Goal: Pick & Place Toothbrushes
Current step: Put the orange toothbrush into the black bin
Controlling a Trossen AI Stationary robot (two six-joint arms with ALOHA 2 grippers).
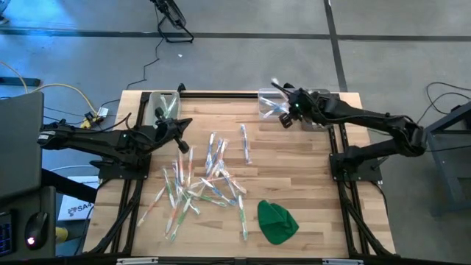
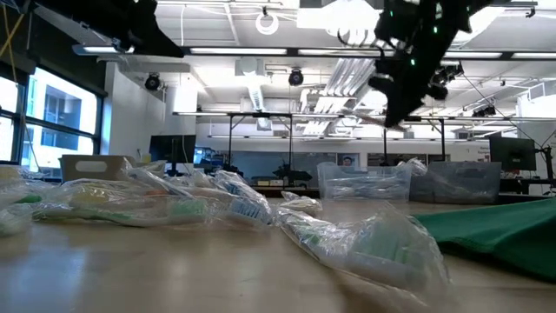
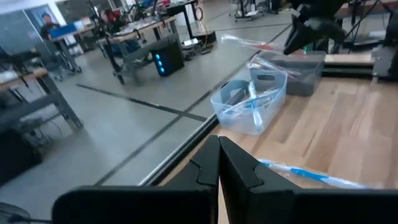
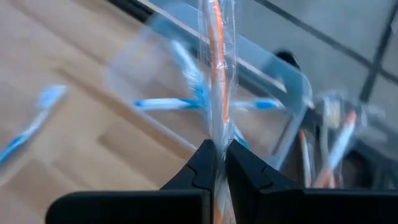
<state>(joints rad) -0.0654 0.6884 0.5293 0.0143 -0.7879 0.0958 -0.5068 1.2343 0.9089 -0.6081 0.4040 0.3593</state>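
Standing between right fingers [image 4: 205, 163] (pinched): toothbrush [image 4: 217, 68]

A table [image 1: 294, 169] of pale, matt wood planks is framed in black metal rail. The toothbrushes [image 1: 206, 184] are sealed in clear, glossy, crinkled plastic wrappers. Translucent smooth plastic forms the bins [image 1: 274, 103]. A green cloth [image 1: 277, 222] is seen soft and matt. Matt black plastic covers the right hand [image 4: 219, 155].

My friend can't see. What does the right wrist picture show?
The right gripper is shut on an orange toothbrush in a clear wrapper, held above a clear bin with blue toothbrushes inside, on the wooden table.
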